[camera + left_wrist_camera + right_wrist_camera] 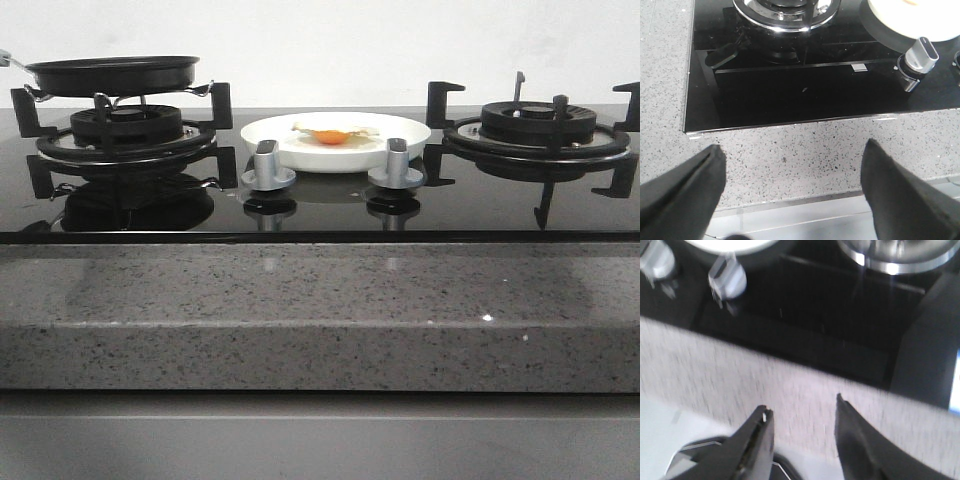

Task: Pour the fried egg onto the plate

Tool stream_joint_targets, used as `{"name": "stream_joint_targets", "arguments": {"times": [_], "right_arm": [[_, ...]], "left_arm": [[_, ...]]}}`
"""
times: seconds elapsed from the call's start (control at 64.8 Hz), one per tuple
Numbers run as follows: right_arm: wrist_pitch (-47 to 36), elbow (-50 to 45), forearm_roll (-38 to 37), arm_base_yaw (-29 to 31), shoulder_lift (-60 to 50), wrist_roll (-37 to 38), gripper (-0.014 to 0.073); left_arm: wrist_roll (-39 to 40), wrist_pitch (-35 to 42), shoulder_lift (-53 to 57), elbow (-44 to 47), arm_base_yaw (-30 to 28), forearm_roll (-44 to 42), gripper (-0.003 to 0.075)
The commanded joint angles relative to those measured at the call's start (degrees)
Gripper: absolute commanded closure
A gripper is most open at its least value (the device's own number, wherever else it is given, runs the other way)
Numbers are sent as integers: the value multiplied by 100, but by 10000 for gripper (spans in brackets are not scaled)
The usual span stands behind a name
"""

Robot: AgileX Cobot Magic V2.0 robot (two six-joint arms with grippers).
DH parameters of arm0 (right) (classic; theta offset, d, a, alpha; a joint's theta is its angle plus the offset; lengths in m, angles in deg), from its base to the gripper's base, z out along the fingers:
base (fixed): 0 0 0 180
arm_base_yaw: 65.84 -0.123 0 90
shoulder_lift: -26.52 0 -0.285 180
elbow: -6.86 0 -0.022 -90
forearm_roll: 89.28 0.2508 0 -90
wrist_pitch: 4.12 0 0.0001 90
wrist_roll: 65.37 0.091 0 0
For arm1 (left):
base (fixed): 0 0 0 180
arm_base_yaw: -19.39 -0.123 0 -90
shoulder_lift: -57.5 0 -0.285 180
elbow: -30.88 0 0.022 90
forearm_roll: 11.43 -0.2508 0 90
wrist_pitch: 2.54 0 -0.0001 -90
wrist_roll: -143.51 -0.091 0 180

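Motion-blurred right wrist view; plate cropped, perhaps; frying pan handle cut off.

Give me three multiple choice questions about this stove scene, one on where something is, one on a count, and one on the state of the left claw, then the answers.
1. Where is the fried egg?
A. in the frying pan
B. on the plate
C. on the stone counter

2. How many silver knobs stand in front of the plate in the front view?
A. one
B. two
C. four

3. What is the state of the left claw?
A. open and empty
C. shut on the egg
B. shut on the pan handle

Answers:
1. B, the orange yolk sits on the white plate between the two burners.
2. B, one knob stands left of centre and a second knob right of it.
3. A, its two dark fingers are spread wide over the speckled counter with nothing between them.
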Motion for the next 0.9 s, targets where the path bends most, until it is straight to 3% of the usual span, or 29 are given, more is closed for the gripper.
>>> {"name": "stream_joint_targets", "arguments": {"times": [0.0,0.262,0.494,0.617,0.741,0.88], "right_arm": [[-353,-252,-98,-14,-385,-74,265],[-540,-1165,-98,-14,-1466,-74,265],[-566,-1336,-98,-14,-1848,-74,291],[-566,-1336,-98,-14,-1848,-74,440],[-566,-1336,-98,-14,-1848,-74,587],[-566,-1336,-98,-14,-1848,-74,664]], "left_arm": [[64,405,0,-157,31,91,178],[64,405,0,-157,31,91,178],[64,425,0,-157,31,91,195],[64,425,0,-157,31,91,325],[64,425,0,-157,31,91,524],[64,425,0,-157,31,91,711]]}}
